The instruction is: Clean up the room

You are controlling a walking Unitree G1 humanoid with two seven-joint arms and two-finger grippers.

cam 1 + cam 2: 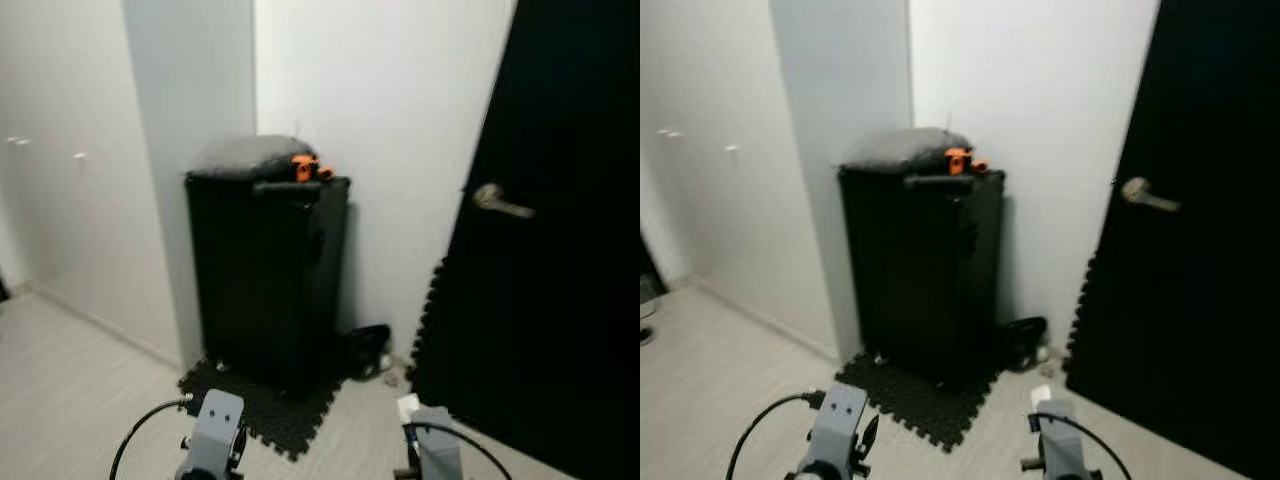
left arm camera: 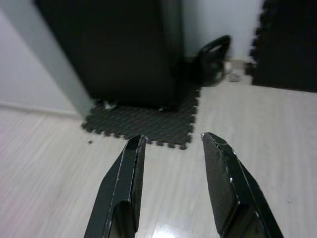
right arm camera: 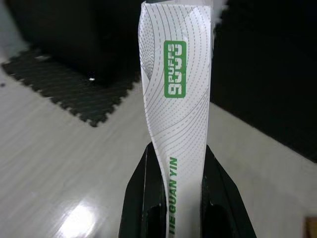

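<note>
My right gripper is shut on a tall white packet with green lettering. It holds the packet upright above the pale floor, and the packet's top corner peeks up beside my right wrist. My left gripper is open with nothing between its fingers. It hangs low over the floor, short of the black foam mat. My left wrist sits at the bottom of the head views.
A tall black cabinet stands in the wall corner on the foam mat. A grey cushion and a small orange object lie on top. A black kettlebell sits beside its base. A black door with a metal handle is on the right.
</note>
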